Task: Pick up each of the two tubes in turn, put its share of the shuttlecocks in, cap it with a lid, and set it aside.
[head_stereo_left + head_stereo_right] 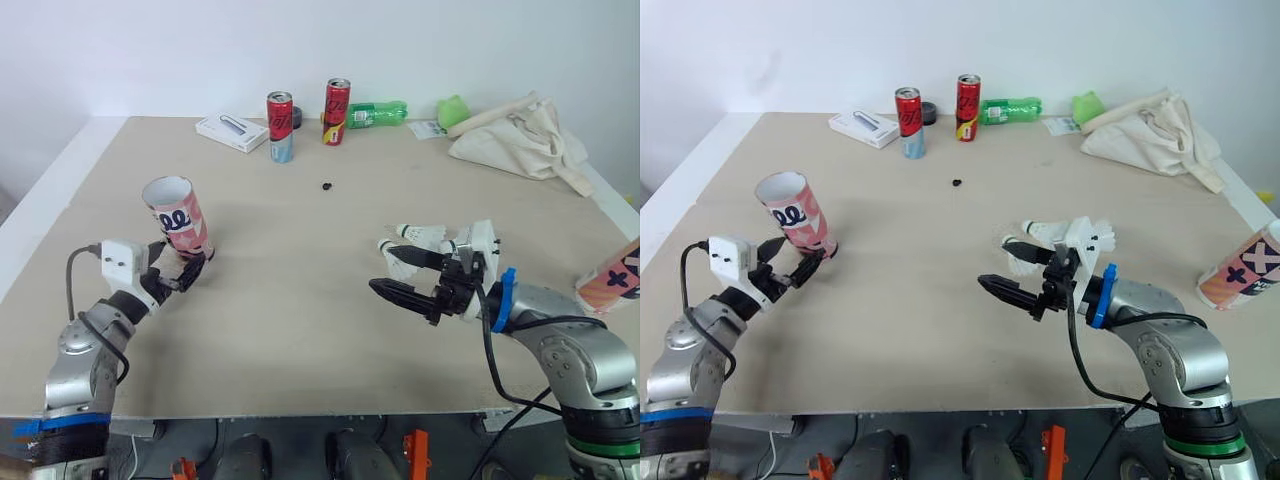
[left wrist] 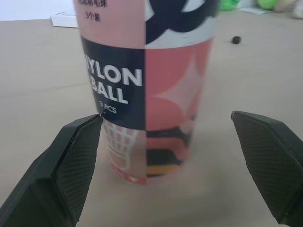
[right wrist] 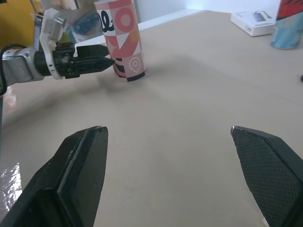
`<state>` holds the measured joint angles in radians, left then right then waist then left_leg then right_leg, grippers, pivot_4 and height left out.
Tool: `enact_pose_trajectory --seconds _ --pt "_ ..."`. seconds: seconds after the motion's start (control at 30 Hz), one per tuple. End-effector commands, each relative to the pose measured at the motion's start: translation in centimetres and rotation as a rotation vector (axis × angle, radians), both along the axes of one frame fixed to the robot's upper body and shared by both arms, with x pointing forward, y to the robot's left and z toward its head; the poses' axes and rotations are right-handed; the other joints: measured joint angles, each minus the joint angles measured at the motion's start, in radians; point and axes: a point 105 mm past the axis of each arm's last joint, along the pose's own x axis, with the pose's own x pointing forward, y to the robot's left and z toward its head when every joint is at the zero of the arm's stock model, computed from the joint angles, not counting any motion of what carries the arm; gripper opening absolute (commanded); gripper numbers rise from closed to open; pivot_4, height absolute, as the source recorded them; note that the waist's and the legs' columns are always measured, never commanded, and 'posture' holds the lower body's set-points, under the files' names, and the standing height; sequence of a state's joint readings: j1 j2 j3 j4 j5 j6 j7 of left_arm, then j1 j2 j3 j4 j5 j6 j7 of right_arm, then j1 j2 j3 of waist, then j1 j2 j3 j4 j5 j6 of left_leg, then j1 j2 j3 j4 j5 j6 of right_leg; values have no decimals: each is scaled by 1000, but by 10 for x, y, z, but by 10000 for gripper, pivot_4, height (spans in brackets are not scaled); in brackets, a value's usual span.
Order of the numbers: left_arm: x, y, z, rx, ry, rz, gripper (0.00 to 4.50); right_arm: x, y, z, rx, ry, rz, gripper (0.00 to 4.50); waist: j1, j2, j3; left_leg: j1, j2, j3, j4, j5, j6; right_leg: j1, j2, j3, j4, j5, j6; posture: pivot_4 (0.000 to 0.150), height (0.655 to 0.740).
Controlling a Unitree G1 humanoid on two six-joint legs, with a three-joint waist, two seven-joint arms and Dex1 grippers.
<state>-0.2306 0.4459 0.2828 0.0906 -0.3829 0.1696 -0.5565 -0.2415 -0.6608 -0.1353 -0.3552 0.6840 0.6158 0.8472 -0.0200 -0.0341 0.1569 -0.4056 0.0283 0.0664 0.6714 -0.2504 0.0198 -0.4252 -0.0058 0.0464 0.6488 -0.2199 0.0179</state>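
A pink patterned tube (image 1: pixel 177 215) stands upright with its top uncapped at the table's left. My left gripper (image 1: pixel 185 262) is open, and its fingers (image 2: pixel 71 161) flank the tube's base (image 2: pixel 151 142) without touching it. A second pink tube (image 1: pixel 612 278) stands at the table's right edge. Several white shuttlecocks (image 1: pixel 425 236) lie right of centre. My right gripper (image 1: pixel 378 266) is open and holds nothing. It hovers just beside the shuttlecocks and points toward the left tube (image 3: pixel 123 40).
Along the far edge sit a white box (image 1: pixel 231 132), two cans (image 1: pixel 280 127) (image 1: pixel 336 112), a green bottle (image 1: pixel 375 114), a green object (image 1: pixel 453 110) and a cloth bag (image 1: pixel 520 135). A small black object (image 1: pixel 327 185) lies mid-table.
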Motion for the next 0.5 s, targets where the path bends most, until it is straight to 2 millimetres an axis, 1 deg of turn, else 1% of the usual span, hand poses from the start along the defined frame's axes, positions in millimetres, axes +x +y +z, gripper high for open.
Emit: enact_pose_trajectory --seconds 0.03,0.27,0.4,0.47,0.5 --pt "9 1 13 25 -53 3 45000 -3 -6 14 0 -53 -25 44547 -1 0 0 0 0 0 0 0 0 0 0 0 0 0 0 1500 7400" --pt "28 -12 10 41 -48 -22 45000 -5 -11 14 -5 -50 -55 44547 0 0 0 0 -1 0 0 0 0 0 -1 0 0 0 1 1500 7400" --pt "38 -15 12 32 -47 -28 45000 -6 -12 13 -8 -45 -68 44547 0 0 0 -1 -1 0 0 0 0 0 0 0 0 0 1 1500 7400" --pt "42 -14 13 42 -52 -8 39585 -7 -12 12 -11 -43 -70 45000 0 0 0 0 -1 0 0 0 0 0 0 0 0 0 1 1500 7400" --pt "43 -14 14 41 -56 -7 35666 -7 -12 12 -12 -42 -72 45000 -1 0 0 0 0 0 0 0 0 0 0 0 0 0 1 1500 7400"
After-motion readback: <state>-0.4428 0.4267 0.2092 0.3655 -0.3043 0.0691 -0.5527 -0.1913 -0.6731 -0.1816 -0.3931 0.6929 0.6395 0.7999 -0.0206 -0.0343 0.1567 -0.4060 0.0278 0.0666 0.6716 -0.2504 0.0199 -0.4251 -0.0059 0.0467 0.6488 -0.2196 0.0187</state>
